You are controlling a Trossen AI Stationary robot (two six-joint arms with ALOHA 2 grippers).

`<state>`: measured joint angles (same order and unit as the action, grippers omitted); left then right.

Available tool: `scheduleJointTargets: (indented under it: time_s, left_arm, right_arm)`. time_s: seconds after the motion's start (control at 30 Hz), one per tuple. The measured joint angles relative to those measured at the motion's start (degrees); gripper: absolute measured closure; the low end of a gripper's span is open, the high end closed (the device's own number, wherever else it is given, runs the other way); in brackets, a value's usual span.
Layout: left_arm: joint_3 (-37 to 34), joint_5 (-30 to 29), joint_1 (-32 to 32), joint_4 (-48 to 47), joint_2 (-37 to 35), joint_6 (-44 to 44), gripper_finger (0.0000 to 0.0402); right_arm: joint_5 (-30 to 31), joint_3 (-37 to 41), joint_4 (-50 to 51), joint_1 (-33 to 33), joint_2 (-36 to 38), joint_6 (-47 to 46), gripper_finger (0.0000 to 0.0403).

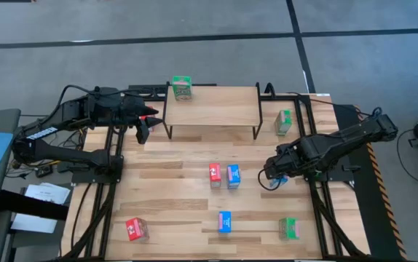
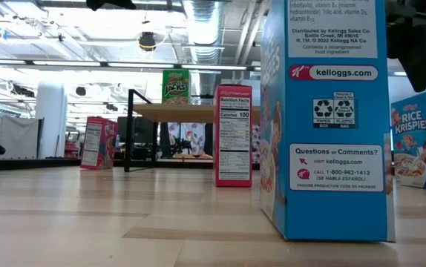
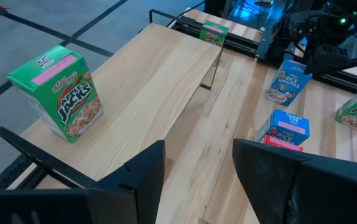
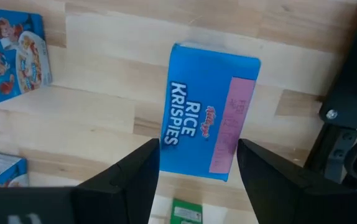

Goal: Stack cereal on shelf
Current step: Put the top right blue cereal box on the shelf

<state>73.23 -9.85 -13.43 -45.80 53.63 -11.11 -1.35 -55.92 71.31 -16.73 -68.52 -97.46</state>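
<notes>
- Right gripper (image 4: 197, 171) hangs directly over a blue Rice Krispies box (image 4: 208, 112), fingers spread either side, apparently lined up for pickup.
- Left gripper (image 3: 197, 174) open, empty, beside the shelf (image 1: 213, 109), whose far-left corner carries one green box (image 1: 181, 87).

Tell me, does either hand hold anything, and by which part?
Nothing is held. The left hand is open beside the small wooden shelf; the right hand hangs open over a blue cardboard cereal box.

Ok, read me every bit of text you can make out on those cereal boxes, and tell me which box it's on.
"APPLE JACKS", "Kellogg's": green box on the shelf.
"RICE KRISPIES": blue box under the right gripper.
"kelloggs.com", "Questions or Comments?", "PAPER BOX", "PLASTIC BAG": nearest blue box.
"Nutrition Facts", "Calories 100": red box.
Finer print: too small.
</notes>
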Motion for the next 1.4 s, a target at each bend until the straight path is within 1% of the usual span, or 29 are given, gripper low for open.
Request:
scheduleJointTargets:
  time_s: [0.8, 0.9, 1.27, 1.4]
  left_arm:
    - [0.0, 0.0, 0.0, -0.3, 0.0, 0.0, 0.0226]
    - [0.0, 0.0, 0.0, -0.3, 0.0, 0.0, 0.0226]
    - [0.0, 0.0, 0.0, -0.3, 0.0, 0.0, 0.0226]
    - [0.0, 0.0, 0.0, -0.3, 0.0, 0.0, 0.0226]
  right_arm:
    - [-0.2, 0.0, -1.0, 0.0, -0.2, 0.0, 0.0163]
    - [-0.3, 0.0, -3.0, 0.0, -0.2, 0.0, 0.0163]
    - [-0.3, 0.0, -2.7, 0.0, -0.2, 3.1, 0.0162]
    - [-1.3, 0.0, -2.8, 0.0, -0.2, 3.5, 0.0162]
